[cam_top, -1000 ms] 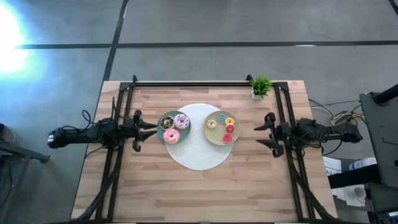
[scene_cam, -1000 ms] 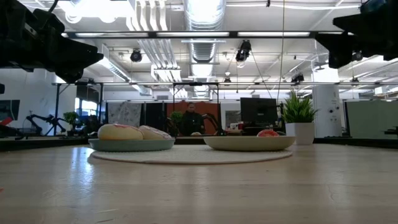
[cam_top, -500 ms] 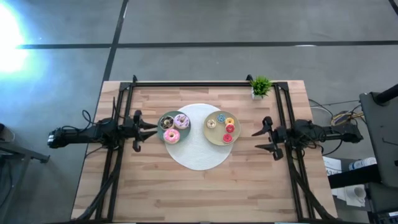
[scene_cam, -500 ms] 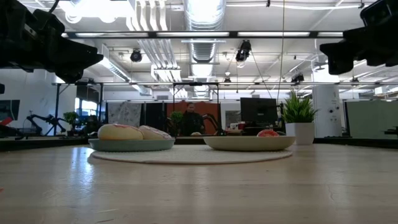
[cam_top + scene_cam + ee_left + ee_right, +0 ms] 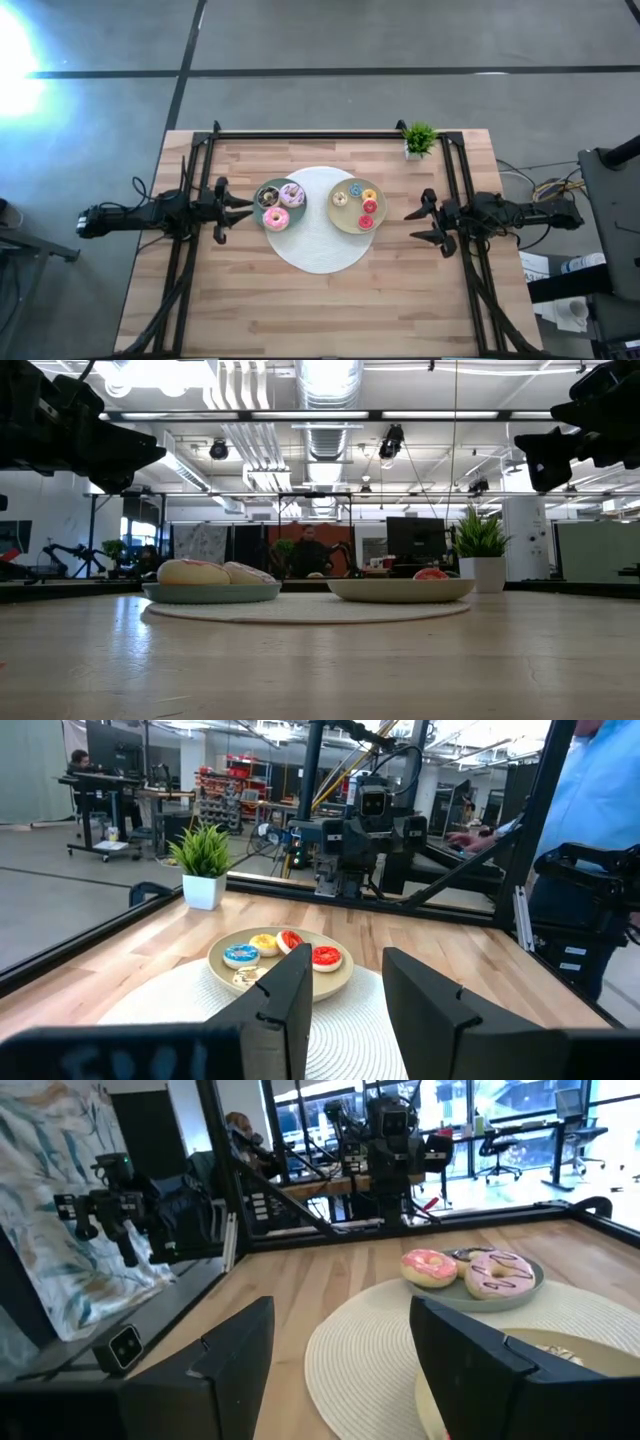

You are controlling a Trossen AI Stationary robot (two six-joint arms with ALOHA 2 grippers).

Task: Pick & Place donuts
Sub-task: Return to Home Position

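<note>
Three larger donuts, pink-iced, lilac sprinkled and dark chocolate, lie on the blue-grey plate. Several tiny donuts in red, orange, blue and pale colours lie on the yellow-green plate. Both plates sit on a round white mat. My left gripper hovers open just left of the blue-grey plate. My right gripper hovers open to the right of the yellow-green plate. The right wrist view shows the pink-iced donut, the left wrist view the tiny donuts.
A small green potted plant stands at the table's far right corner. Black frame rails run along the far edge and both sides of the wooden table. Bare wood lies between the mat and the near edge. People and equipment show in the room beyond.
My right gripper has shifted a little toward the table's near edge and toward the yellow-green plate, and sits slightly lower in the low view. The left arm, the plates and the donuts have kept still.
</note>
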